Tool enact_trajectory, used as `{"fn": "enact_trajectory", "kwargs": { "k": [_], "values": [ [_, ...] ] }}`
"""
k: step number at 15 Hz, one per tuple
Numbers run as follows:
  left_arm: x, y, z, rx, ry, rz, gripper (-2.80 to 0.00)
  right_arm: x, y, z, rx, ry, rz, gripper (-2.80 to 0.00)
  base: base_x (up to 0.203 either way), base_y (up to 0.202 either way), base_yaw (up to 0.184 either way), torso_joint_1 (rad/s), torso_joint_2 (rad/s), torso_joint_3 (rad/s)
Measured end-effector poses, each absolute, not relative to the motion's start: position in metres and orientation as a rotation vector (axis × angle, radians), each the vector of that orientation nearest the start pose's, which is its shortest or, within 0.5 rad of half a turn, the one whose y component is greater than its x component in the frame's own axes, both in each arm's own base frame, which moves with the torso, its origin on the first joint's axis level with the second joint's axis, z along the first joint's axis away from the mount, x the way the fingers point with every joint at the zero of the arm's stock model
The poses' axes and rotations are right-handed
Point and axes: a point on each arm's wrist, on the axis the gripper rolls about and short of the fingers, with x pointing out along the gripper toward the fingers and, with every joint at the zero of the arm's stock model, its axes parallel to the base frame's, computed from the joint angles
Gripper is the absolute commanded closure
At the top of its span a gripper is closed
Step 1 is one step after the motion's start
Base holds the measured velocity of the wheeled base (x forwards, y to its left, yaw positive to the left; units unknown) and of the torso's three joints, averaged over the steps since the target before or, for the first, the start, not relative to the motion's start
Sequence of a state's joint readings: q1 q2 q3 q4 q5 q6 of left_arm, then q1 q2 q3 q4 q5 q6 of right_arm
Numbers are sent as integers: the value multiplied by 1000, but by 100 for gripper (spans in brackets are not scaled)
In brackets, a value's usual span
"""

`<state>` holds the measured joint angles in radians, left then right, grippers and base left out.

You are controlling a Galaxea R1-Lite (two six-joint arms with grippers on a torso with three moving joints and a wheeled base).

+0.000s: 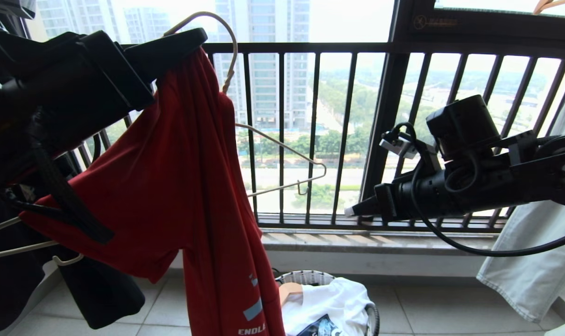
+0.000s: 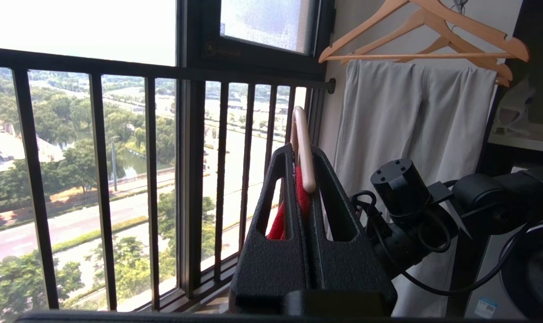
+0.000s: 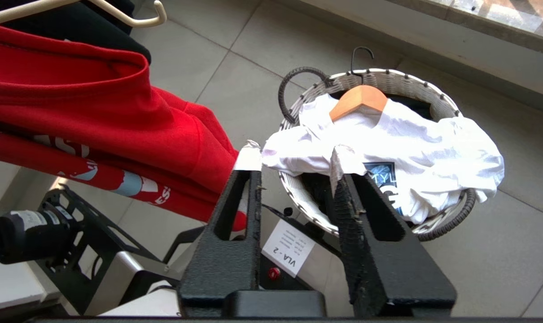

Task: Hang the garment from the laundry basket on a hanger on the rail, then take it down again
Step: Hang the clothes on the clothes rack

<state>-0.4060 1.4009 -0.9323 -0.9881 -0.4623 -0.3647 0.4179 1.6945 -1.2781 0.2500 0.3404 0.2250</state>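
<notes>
Behind your robot's arms, a dark balcony railing (image 1: 310, 130). Your left pincer (image 2: 300, 179) pinches the cream hanger (image 1: 282, 149) and red T-shirt (image 1: 180, 186) together; your right pincer (image 3: 294, 157) gapes empty above the laundry basket (image 3: 388, 78).

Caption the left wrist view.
Left gripper shut on cream hanger and red shirt, before the balcony railing.

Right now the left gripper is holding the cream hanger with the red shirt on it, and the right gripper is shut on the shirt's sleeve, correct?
Not quite. The right gripper is open and empty, as the right wrist view shows. The left gripper does hold the hanger with the red shirt.
</notes>
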Motion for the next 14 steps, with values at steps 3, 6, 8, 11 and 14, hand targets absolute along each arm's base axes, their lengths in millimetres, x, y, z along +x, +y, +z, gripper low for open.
{"fn": "enact_trajectory", "kwargs": {
  "k": [3,6,8,11,14],
  "values": [
    [203,-98,334,-323,-374,-939,0,272,120,258,186,670,713,0,0,0,0,0,0,0],
    [202,-98,335,-332,-372,-943,0,271,117,289,169,552,783,0,0,0,0,0,0,0],
    [201,-98,335,-337,-369,-948,0,270,117,307,140,499,847,-280,0,0,0,0,0,0],
    [200,-97,335,-343,-366,-953,0,273,119,320,50,490,917,-280,0,0,0,0,0,0],
    [199,-98,335,-343,-365,-958,0,281,123,324,-85,407,1019,-280,0,0,0,0,0,0]
  ]
}}
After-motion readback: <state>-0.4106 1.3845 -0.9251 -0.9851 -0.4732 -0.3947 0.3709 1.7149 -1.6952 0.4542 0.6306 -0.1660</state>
